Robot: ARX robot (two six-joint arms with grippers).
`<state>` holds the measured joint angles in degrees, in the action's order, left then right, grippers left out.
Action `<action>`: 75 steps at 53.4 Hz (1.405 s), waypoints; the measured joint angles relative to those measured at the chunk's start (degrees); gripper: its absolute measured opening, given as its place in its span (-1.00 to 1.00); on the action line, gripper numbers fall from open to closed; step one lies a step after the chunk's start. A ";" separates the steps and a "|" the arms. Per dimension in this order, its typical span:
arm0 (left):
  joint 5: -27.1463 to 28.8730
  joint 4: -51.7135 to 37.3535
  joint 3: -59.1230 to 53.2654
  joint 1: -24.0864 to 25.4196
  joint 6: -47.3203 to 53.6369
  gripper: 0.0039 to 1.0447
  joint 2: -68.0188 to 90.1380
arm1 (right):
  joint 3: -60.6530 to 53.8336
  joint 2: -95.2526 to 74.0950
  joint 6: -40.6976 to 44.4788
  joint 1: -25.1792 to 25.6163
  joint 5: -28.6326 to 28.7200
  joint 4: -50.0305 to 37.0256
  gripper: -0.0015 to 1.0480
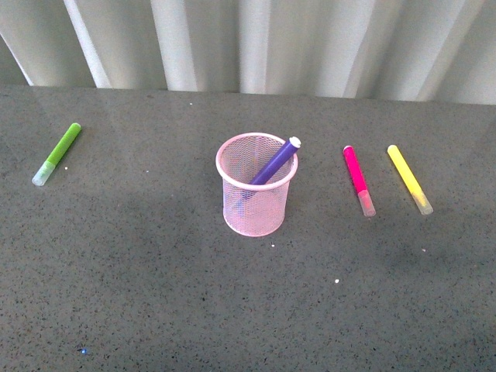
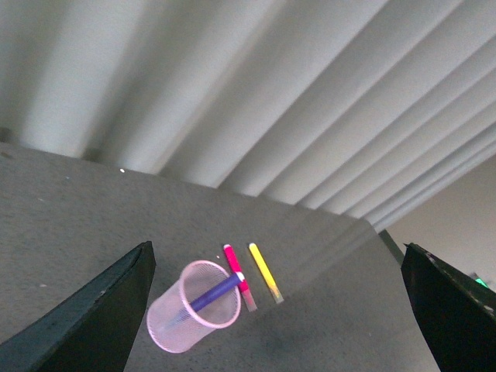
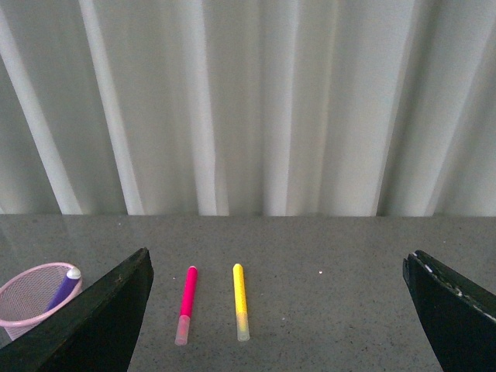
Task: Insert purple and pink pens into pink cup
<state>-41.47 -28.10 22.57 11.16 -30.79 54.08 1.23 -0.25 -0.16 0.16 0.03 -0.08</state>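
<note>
The pink cup (image 1: 256,186) stands upright mid-table. The purple pen (image 1: 273,163) leans inside it, its end over the right rim. The pink pen (image 1: 359,180) lies flat on the table to the cup's right. Neither gripper shows in the front view. In the left wrist view the cup (image 2: 194,307), purple pen (image 2: 214,292) and pink pen (image 2: 239,277) sit between the open left gripper's (image 2: 279,325) jaws, far off. In the right wrist view the pink pen (image 3: 187,304) lies ahead of the open, empty right gripper (image 3: 279,325), with the cup (image 3: 35,298) and purple pen (image 3: 65,286) at one side.
A yellow marker (image 1: 410,179) lies right of the pink pen, also in the right wrist view (image 3: 241,310) and the left wrist view (image 2: 265,272). A lime-green marker (image 1: 56,153) lies far left. A white pleated curtain (image 1: 256,43) hangs behind the dark speckled table (image 1: 232,310).
</note>
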 joint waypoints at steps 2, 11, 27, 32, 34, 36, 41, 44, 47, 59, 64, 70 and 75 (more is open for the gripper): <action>-1.84 0.48 -0.94 3.37 -0.39 0.88 -1.68 | 0.00 0.00 0.00 0.00 0.00 0.00 0.87; -8.66 2.23 -6.91 20.33 1.18 0.83 -6.03 | 0.00 0.00 0.00 0.00 0.00 0.00 0.87; 19.15 2.27 -18.75 12.00 28.98 -0.47 -23.28 | 0.00 0.00 -0.02 0.00 0.00 0.00 0.87; 24.11 6.08 -19.63 6.95 29.75 -0.92 -28.92 | 0.00 0.00 0.00 0.00 0.00 0.00 0.87; 25.64 7.28 -19.85 5.35 29.92 -0.93 -30.42 | 0.00 0.00 0.00 0.00 -0.02 0.00 0.87; 27.12 8.50 -20.22 3.82 30.14 -0.93 -31.85 | 0.00 0.00 0.00 0.00 0.00 0.00 0.87; 29.59 8.70 -21.57 1.27 30.29 -0.93 -34.07 | 0.00 0.00 0.00 0.00 0.00 0.00 0.87; 30.69 9.40 -22.05 0.04 30.38 -0.93 -35.17 | 0.00 0.00 0.00 0.00 0.00 0.00 0.87; 32.11 10.51 -22.05 -1.27 30.36 -0.93 -36.50 | 0.00 0.00 0.00 0.00 0.00 0.00 0.87; 41.03 15.74 -22.05 -10.08 30.38 -0.93 -41.92 | 0.00 0.00 -0.02 0.00 0.00 0.00 0.87; 41.18 17.18 -22.05 -11.17 30.38 -0.93 -43.36 | 0.00 0.00 0.00 0.00 0.00 0.00 0.87; 41.51 21.59 -22.03 -11.17 30.38 -0.93 -47.01 | 0.00 0.00 0.00 0.00 0.00 0.00 0.87; 41.46 27.69 -22.03 -11.19 30.38 -0.93 -53.09 | 0.00 0.00 -0.02 0.00 -0.02 0.00 0.87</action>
<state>-0.01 -0.40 0.54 -0.03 -0.40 0.99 1.23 -0.25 -0.19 0.16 0.01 -0.08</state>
